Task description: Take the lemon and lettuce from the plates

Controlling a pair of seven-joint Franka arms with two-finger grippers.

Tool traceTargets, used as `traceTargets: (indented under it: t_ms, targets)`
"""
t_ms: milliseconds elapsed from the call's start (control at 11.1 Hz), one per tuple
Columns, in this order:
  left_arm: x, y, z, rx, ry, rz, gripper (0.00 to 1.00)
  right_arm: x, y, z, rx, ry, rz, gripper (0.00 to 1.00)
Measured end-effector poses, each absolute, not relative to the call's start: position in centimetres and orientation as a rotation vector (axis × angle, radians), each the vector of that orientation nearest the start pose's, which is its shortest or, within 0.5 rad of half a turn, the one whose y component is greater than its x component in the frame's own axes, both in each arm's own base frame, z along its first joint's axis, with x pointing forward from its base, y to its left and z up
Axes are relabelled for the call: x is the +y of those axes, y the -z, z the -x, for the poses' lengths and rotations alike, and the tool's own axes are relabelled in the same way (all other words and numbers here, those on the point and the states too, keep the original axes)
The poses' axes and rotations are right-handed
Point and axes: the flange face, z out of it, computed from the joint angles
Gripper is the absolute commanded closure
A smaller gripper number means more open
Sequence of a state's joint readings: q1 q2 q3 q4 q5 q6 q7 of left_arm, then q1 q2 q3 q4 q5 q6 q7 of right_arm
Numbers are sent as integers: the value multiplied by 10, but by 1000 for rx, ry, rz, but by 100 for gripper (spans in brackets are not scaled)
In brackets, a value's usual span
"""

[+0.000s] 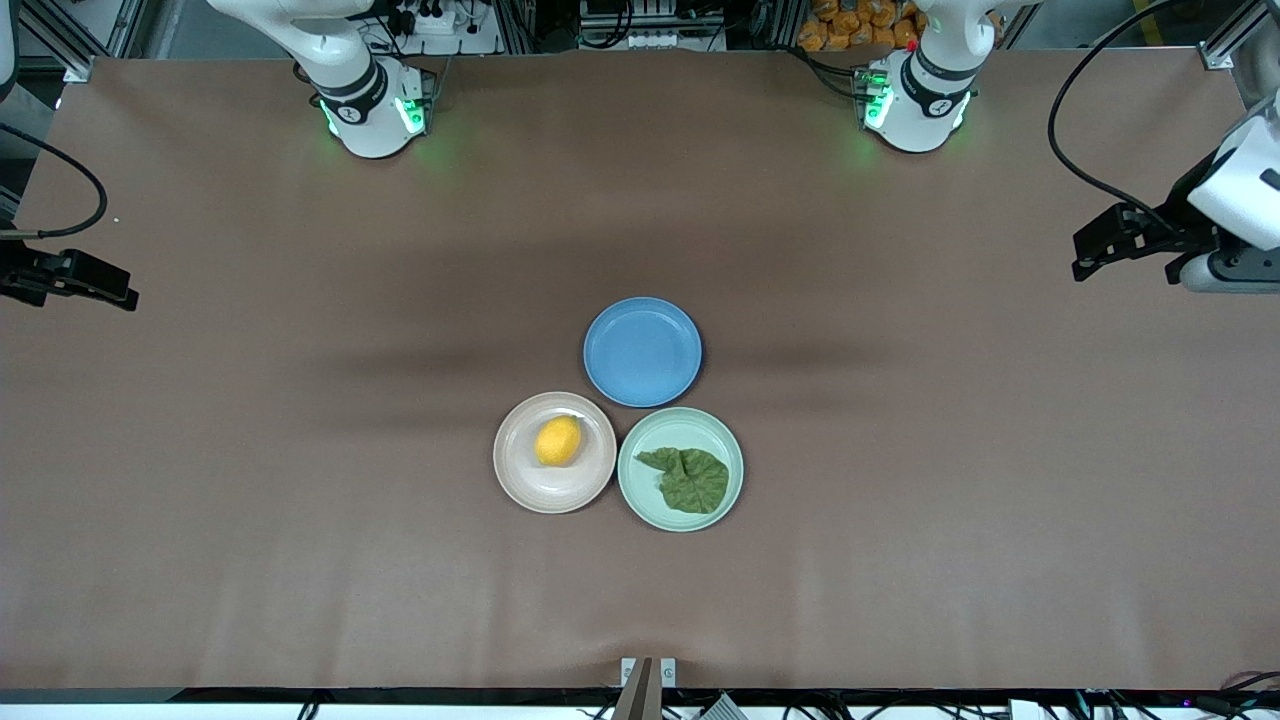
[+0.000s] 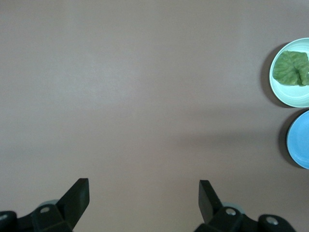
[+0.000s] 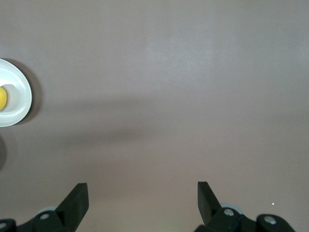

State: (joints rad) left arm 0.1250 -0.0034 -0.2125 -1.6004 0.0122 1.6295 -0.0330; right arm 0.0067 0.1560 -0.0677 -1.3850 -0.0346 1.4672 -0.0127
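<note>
The lemon [image 1: 558, 440] lies on the beige-pink plate [image 1: 520, 482]. Beside it, toward the left arm's end, the lettuce [image 1: 690, 478] lies flat on the mint green plate [image 1: 636, 492]. My left gripper [image 1: 1080, 258] hangs open over bare table at the left arm's end, well away from the plates. My right gripper [image 1: 128, 292] hangs open over bare table at the right arm's end. In the left wrist view the left gripper [image 2: 144, 188] holds nothing, and the lettuce [image 2: 289, 68] shows at the edge. In the right wrist view the right gripper [image 3: 143, 191] is empty, and the lemon [image 3: 2, 98] is just in view.
An empty blue plate [image 1: 642, 351] sits close to both other plates, farther from the front camera. The brown table [image 1: 300, 500] stretches wide around the three plates. Cables trail by each arm at the table's ends.
</note>
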Motion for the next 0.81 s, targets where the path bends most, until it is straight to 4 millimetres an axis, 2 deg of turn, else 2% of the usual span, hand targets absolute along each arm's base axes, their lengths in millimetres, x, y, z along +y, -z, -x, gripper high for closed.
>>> traceTargets:
  t_ms: [180,539,629,808]
  targets:
    - [-59,-607,-561,120,23,3135,0,-37,-613,-591,80,-120,3181,0]
    - [-107,-564,-582,238,-25,3186,0,-37,-613,-591,80,-121,3181,0]
    - [-126,-549,-588,279,-31,3212,0,-37,-613,-591,80,-122,3180,0]
    - [-187,-517,-596,334,-6,3237,0,-37,-613,-591,81,-122,3180,0]
